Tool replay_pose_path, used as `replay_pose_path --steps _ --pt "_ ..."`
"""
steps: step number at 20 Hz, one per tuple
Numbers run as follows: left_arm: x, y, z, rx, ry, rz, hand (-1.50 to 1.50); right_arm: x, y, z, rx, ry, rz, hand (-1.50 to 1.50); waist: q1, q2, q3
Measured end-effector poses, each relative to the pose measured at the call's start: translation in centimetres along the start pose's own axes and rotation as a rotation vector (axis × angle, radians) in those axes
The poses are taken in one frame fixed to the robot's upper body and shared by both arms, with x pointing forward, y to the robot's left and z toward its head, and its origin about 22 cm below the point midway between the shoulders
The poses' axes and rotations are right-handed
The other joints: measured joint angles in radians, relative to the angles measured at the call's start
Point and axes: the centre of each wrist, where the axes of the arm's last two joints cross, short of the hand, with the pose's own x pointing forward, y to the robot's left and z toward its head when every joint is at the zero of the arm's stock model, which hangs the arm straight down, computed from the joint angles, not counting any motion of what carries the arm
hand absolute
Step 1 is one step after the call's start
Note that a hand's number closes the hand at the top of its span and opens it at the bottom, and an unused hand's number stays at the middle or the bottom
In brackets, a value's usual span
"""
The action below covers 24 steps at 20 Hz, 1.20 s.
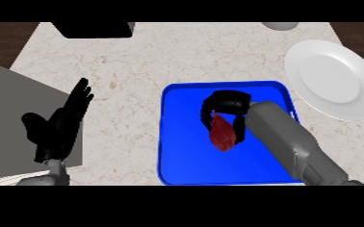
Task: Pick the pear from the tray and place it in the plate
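Right hand point(227, 105) over tray point(181, 146), fingers point(209, 109) clenched round pear point(224, 135), long axis near-far. Plate point(328, 79) to far right, close to the tray.

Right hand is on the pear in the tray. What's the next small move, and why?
Probably lift straight up. The right hand has its fingers curled round the pear, which looks down in the blue tray; it must clear the rim before heading right to the plate.
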Motion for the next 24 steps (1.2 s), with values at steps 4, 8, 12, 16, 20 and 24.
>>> replay_pose_path --steps 4,8,12,16,20,24 --pt "-0.5 1.0 0.9 0.042 0.022 -0.004 0.0 -0.9 0.7 4.3 -0.107 0.109 0.082 1.5 -0.042 -0.01 0.0" --pt "-1.0 2.0 2.0 0.091 0.037 -0.012 0.0 -1.2 0.6 9.8 -0.252 0.234 0.191 1.5 -0.086 -0.018 -0.002" --pt "-1.1 2.6 2.7 0.114 0.052 -0.005 0.0 -0.2 -0.7 13.2 -0.505 0.262 0.28 1.5 -0.112 -0.021 -0.004" --pt "-1.1 2.7 2.9 0.119 0.051 -0.008 0.0 1.4 -2.4 17.4 -0.735 0.312 0.356 1.5 -0.117 -0.019 -0.006" --pt "-0.7 2.2 2.3 0.099 0.047 -0.008 0.0 3.4 -2.8 21.0 -0.897 0.386 0.328 1.5 -0.093 -0.01 -0.007" --pt "-0.5 1.5 1.5 0.064 0.028 -0.002 0.0 5.1 -3.6 24.0 -1.007 0.467 0.267 1.5 -0.061 -0.005 -0.002"
